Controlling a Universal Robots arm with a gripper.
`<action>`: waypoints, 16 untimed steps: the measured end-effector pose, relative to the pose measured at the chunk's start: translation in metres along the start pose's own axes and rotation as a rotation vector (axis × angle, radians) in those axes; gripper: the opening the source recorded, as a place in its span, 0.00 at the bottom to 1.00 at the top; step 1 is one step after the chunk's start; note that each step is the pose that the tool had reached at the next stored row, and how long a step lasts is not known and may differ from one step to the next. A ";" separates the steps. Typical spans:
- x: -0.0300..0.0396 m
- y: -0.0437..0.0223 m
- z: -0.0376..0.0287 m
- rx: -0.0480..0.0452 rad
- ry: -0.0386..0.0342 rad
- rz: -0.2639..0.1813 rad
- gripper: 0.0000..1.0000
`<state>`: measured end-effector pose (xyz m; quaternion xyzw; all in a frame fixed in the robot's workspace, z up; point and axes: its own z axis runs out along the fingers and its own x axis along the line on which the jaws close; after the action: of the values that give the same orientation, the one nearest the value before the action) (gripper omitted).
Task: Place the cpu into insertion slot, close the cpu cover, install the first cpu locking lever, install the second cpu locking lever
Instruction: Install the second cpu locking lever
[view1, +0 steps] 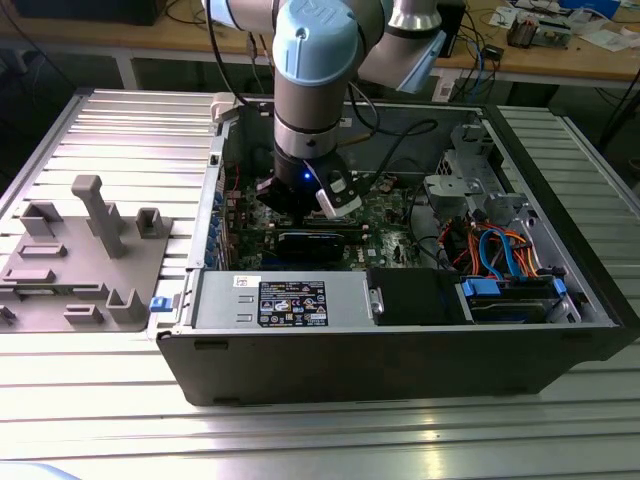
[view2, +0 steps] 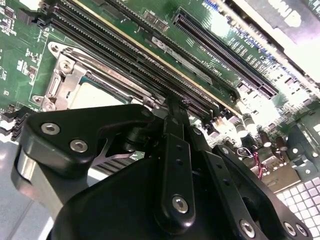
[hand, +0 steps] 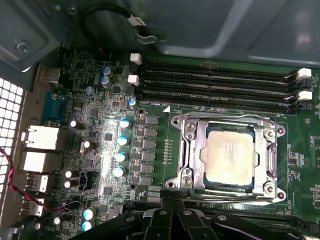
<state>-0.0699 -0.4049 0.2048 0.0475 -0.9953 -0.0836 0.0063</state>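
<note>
The cpu (hand: 230, 156), a dull silver square, lies flat in the socket on the green motherboard, and part of its pale top (view2: 92, 96) shows in the second wrist view. The cpu cover (hand: 267, 150), a silvery frame, lies down around it; I cannot tell how the locking levers stand. My gripper (hand: 172, 201) is shut with nothing between its fingers. It hovers just off the socket's edge, near one corner. In the second wrist view the gripper (view2: 172, 102) points at the long black slots beside the socket. In the exterior view the gripper (view1: 290, 205) reaches down into the open computer case.
Memory slots (hand: 215, 85) run along the socket's far side. Capacitors (hand: 122, 140) and rear ports (hand: 37, 137) stand beyond it. The case holds a power supply box (view1: 285, 300), drive cage and cable bundles (view1: 500, 250). A grey fixture tray (view1: 85, 255) lies at the exterior view's left.
</note>
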 end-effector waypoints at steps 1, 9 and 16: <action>0.0000 0.0000 0.0002 -0.0022 -0.0002 0.000 0.11; -0.0001 0.0006 0.0031 -0.0254 -0.0021 -0.003 0.11; -0.0003 0.0013 0.0050 -0.0368 -0.0027 -0.005 0.11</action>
<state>-0.0698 -0.4028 0.2000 0.0499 -0.9935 -0.1020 0.0056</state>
